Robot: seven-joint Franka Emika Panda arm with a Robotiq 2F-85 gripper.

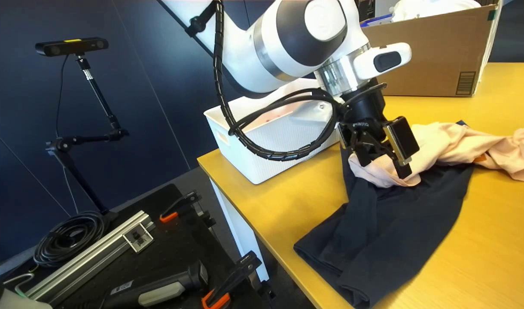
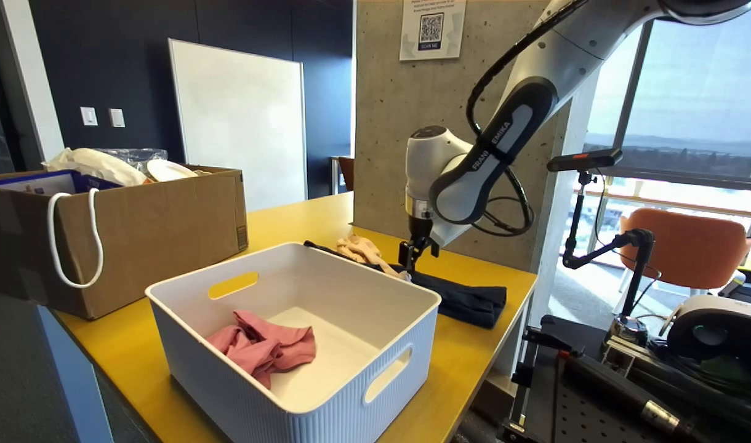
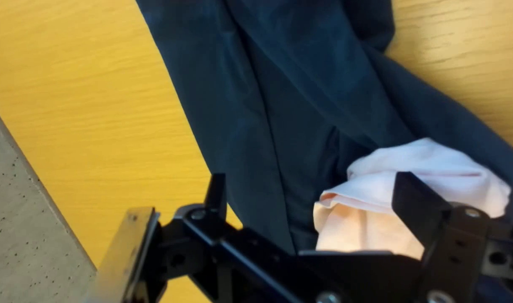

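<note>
because the black robotic hand [image 1: 384, 168] holds its two fingers [image 3: 420, 206] well apart, it is gripping nothing; it hangs over one end of a bunched, pale peach-pink cloth [image 1: 451, 141]. that soft bundle lies partly on a flattened dark navy garment [image 1: 408, 223] and partly on the yellow wood-grained tabletop [image 1: 296, 184]. near them stands a white ribbed plastic bin [image 2: 240, 406] with a crumpled rose-pink cloth [image 2: 271, 344] inside. the step in hand looks to be lining up on the pale bundle, with the grasp not yet made. the next move seems to call for sinking the fingertips around the folds, centring the bunch between them and drawing them together; going too deep might pinch the navy fabric as well.

in the wrist view one finger stands in front of the pale cloth and the other over the navy garment's edge, so the bundle sits to one side of the gap. whether either fingertip touches fabric i cannot tell. the hand's own body hides the rest of the bundle there, and its far end [image 1: 519, 152] is cut off by the frame in an exterior view. an orange patch [image 1: 482, 158] among its folds is too small to make out, and the bin's rim [image 2: 375, 277] covers part of the navy garment in an exterior view.
</note>
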